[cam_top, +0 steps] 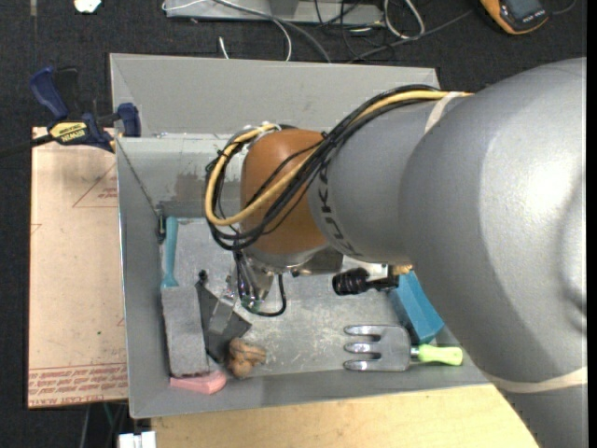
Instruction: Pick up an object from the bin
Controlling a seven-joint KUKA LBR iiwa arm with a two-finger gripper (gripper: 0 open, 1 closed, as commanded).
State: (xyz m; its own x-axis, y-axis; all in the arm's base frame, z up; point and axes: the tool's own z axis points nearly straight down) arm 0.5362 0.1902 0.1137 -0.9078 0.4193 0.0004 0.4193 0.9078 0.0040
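In the left half of the bin [280, 82], low over the floor, your gripper [252, 292] stood beneath the orange wrist cover [280, 194]. I could not tell whether it was open or closed, and nothing was seen in its grasp. Nearest to it lay a dark flat wedge [220, 323], just beside it toward the bin's near left corner. I judged this the likeliest thing to be picked.

Risks noted:
- **Crowded grasp.** The wedge lay against a grey block [184, 336], with a small brown lump [244, 355] just beside it. A closure there could have caught two things at once, or tipped the wedge so that it slipped free.
- **Little room on the left.** A pink piece [203, 382] lay at the block's near end, and a teal stick [170, 248] ran along the left wall [138, 287]. A descent off line could have struck the block or the wall.
- **Cables.** The cable loops [219, 203] hung near that wall and might have snagged.

A black cylinder [357, 282], a blue block [416, 308] and a fork [378, 347] lay to the right, apart from the gripper.

Pose: your arm [485, 231] reached in from the right, with the wrist turned down and the tool pointing at the floor.
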